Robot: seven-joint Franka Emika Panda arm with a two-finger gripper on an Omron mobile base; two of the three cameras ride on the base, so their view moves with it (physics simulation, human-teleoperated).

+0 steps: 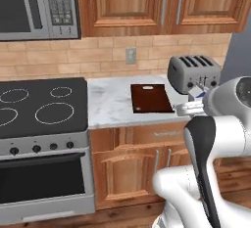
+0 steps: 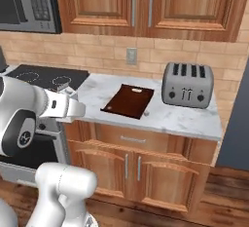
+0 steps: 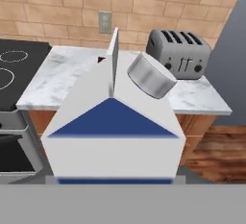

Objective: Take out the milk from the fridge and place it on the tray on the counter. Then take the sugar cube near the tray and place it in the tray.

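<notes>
The milk [image 3: 113,136], a white gable-topped carton with a blue patch and a grey cap, sits right in front of the hand camera. My gripper [image 1: 192,106] is shut on it in the air, just before the counter's [image 1: 108,105] front edge. A sliver of the carton [image 1: 198,93] shows above the hand. The dark brown tray [image 1: 151,98] [image 2: 129,100] lies flat on the counter, left of the toaster. A tiny white sugar cube [image 2: 147,114] rests on the stone by the tray's near right corner. The carton hides my fingertips in the hand view.
A silver toaster [image 1: 193,73] [image 2: 187,84] stands right of the tray. The black stovetop [image 1: 41,105] lies to the left, with the microwave [image 1: 39,7] above it. Wooden wall cabinets [image 2: 141,4] hang overhead. A plain blue-grey wall shows beyond the counter on the right.
</notes>
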